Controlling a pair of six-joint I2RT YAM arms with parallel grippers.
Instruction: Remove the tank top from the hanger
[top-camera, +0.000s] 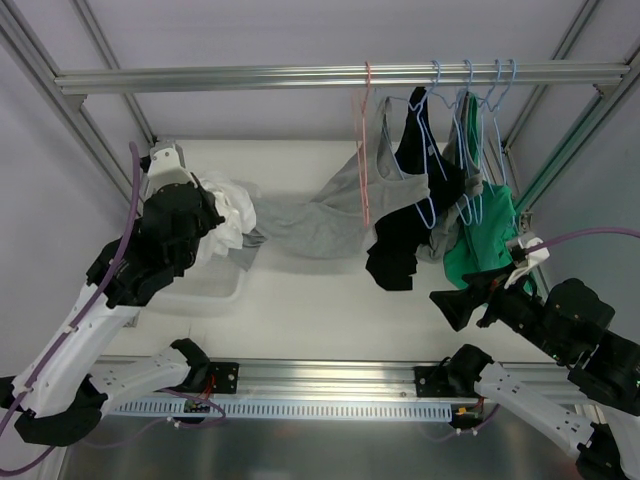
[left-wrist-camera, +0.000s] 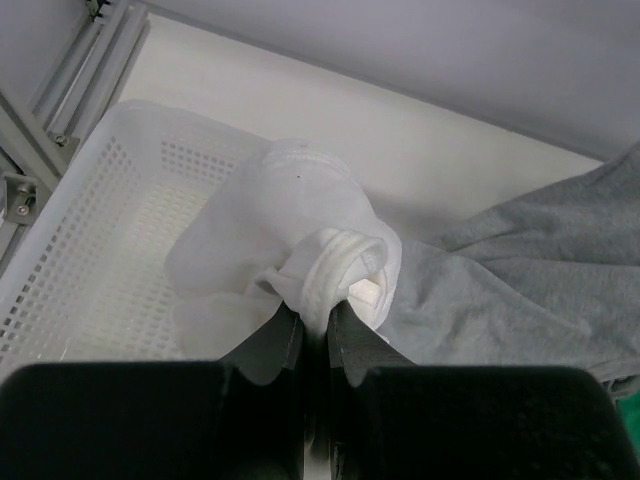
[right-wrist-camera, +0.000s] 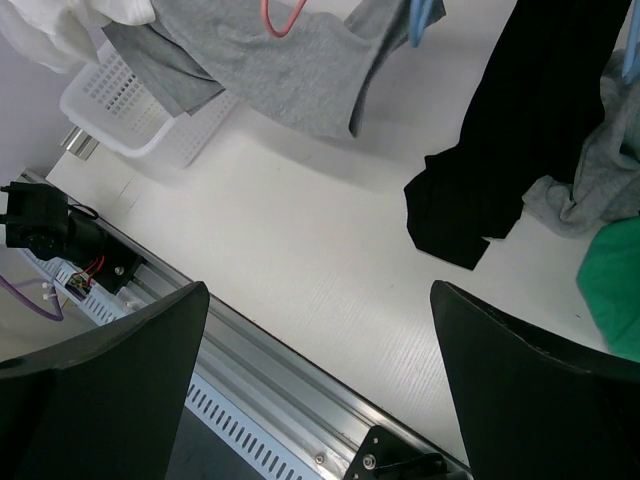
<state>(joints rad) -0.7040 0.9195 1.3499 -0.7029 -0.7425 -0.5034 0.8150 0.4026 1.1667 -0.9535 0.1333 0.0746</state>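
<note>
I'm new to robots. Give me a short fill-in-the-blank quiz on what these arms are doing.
1. The left gripper is shut on a ___ cloth.
2. The grey top stretched toward the left arm hangs on a ___ hanger.
3. The right gripper is ___, holding nothing.
4. Below that cloth sits a perforated ___.

Missing words: white; blue; open; basket.
</note>
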